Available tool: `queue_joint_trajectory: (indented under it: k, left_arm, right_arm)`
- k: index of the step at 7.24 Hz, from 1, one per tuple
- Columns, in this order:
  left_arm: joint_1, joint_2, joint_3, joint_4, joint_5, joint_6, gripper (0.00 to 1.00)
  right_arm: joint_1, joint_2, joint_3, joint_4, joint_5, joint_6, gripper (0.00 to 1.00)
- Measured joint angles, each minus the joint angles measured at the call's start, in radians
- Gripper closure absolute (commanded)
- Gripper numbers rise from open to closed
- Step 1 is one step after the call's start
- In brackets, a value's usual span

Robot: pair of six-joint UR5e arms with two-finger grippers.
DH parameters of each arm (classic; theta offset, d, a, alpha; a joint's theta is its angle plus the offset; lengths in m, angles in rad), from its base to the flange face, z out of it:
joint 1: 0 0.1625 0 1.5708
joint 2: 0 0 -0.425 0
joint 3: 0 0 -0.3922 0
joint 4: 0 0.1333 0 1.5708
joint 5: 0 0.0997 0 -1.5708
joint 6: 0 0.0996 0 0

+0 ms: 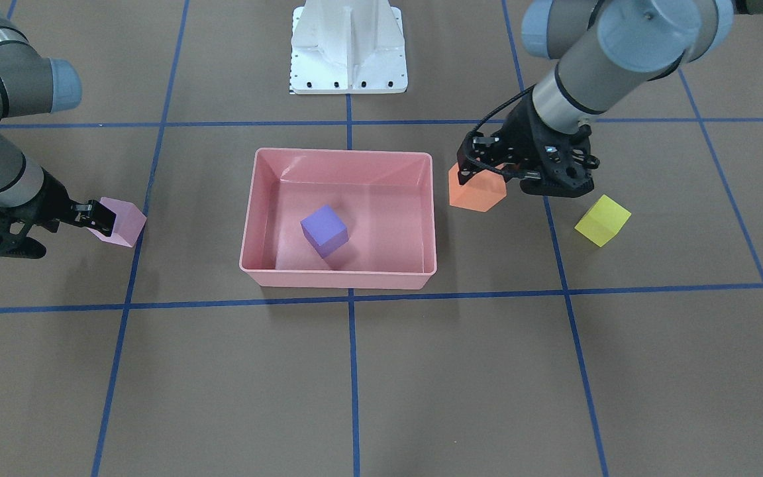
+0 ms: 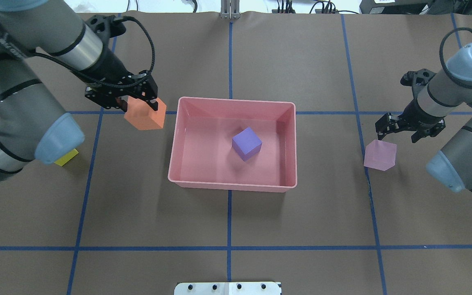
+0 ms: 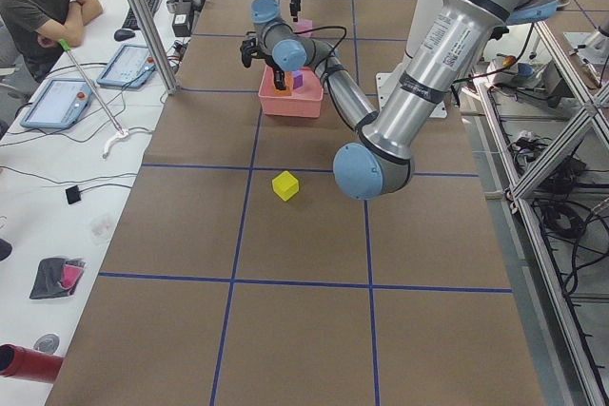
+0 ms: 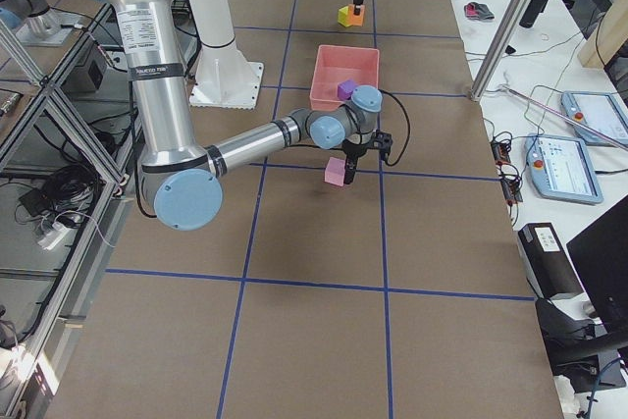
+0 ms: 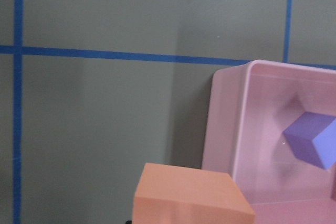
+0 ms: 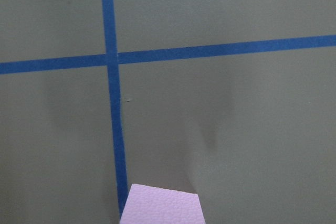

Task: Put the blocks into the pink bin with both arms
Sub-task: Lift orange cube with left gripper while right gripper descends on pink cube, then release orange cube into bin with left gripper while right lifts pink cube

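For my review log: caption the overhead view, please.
Left pincer grips the orange block, right pincer is open at the light pink block; purple block sits in pink bin, yellow block outside.

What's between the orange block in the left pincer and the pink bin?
Nothing visible. The orange block, held in the left pincer, is just outside the left wall of the pink bin, with an open gap between. The purple block lies mid-bin, leaving room beside it.

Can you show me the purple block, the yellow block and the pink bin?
purple block (image 2: 247,138), overhead exterior view, its top face
yellow block (image 1: 602,220), front-facing view, its middle
pink bin (image 2: 203,159), overhead exterior view, its bare floor
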Motion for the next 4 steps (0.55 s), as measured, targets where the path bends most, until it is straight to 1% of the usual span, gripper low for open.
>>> queue_joint_trajectory:
  k: [2, 4]
  left_arm:
    - [0.066, -0.06, 0.022, 0.006, 0.066, -0.075, 1.0]
    - [0.138, -0.071, 0.028, 0.007, 0.137, -0.117, 1.0]
  right_arm:
    - [-0.008, 0.0, 0.002, 0.022, 0.055, 0.099, 0.01]
    - [-0.042, -0.009, -0.019, 0.092, 0.06, 0.17, 0.01]
